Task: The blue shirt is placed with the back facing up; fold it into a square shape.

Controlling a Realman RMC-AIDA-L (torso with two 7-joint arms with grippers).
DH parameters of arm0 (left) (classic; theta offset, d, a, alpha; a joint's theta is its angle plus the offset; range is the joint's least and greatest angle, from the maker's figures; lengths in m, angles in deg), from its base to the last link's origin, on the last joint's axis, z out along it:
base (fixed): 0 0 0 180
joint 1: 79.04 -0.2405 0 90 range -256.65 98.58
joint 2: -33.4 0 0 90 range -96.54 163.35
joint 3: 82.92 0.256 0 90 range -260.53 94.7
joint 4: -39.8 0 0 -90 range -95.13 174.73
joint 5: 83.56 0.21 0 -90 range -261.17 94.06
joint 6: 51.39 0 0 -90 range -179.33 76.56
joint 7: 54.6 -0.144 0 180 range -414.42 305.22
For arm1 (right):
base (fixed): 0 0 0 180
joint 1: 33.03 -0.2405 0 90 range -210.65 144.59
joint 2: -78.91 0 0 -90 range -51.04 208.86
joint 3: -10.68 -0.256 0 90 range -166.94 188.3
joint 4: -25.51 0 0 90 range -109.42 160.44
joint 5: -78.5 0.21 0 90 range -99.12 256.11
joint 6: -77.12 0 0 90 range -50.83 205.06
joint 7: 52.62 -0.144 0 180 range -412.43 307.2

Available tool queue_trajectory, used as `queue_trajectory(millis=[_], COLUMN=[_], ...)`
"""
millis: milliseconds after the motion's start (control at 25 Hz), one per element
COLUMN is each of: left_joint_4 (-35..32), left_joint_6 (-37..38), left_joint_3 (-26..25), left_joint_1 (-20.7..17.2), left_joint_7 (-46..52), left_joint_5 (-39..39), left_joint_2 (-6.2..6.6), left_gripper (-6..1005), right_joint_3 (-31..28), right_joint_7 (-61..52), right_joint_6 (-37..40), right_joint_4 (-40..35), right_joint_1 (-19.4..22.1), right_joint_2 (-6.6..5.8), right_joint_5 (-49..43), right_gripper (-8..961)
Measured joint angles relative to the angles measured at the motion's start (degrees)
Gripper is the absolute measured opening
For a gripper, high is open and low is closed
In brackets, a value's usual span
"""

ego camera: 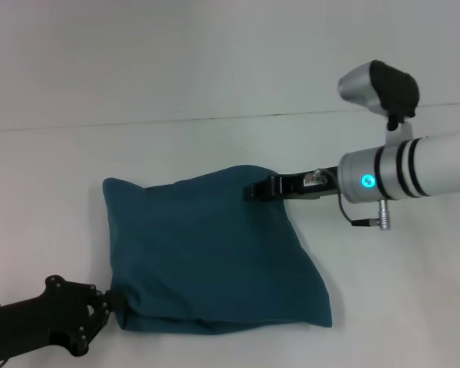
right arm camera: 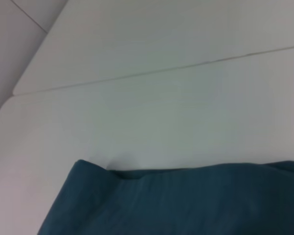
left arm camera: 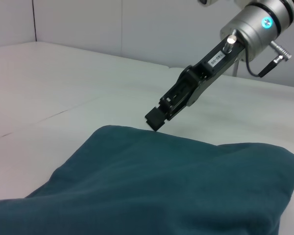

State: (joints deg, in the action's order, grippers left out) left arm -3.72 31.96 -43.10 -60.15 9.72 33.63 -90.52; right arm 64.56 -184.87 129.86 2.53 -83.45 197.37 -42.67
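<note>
Fingers of the right gripper (ego camera: pixel 251 189) sit at the far edge of the blue shirt (ego camera: pixel 215 253), their tips partly apart; whether a thin pinch of cloth lies between them cannot be told. At the shirt's near left corner, the left gripper (ego camera: pixel 111 300) meets the hem, its fingers clamped on the fabric.

Between the two grippers, the teal-blue shirt lies as a compact, roughly four-sided bundle in the middle of the worktop (ego camera: pixel 215 92). No sleeves or collar stick out, and no lettering shows on the upper face. Stacked layers are visible along the near edge, suggesting the garment is already folded over on itself more than once. By that reading the task is well advanced: the main folds look done, and what remains is tidying. The right-hand side flares outward toward the near corner, the far edge rises in a soft hump, and the top is puffy rather than flat, so the outline is not yet a clean square.

Beneath it, the worktop is plain white and matte, with a thin seam line (ego camera: pixel 138 123) running across it behind the shirt. Pale, bare wall panels close off the scene beyond, seen in the left wrist view.
</note>
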Motion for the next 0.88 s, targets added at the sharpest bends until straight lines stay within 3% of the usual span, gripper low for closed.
queue_trajectory(millis=[600,880], left_joint_4=[0.0,0.0], left_joint_6=[0.1,0.1], left_joint_3=[0.0,-0.3], left_joint_1=[0.3,0.0], left_joint_7=[0.0,0.0], left_joint_5=[0.1,0.1], left_joint_2=[0.0,0.01], left_gripper=[56,60], right_joint_3=[0.8,-1.1], right_joint_7=[-0.2,-0.2], right_joint_6=[-1.9,-2.0], right_joint_4=[0.4,-0.7], right_joint_1=[-1.0,0.9], right_joint_2=[0.52,-0.58], right_joint_5=[0.0,0.5], right_gripper=[393,393])
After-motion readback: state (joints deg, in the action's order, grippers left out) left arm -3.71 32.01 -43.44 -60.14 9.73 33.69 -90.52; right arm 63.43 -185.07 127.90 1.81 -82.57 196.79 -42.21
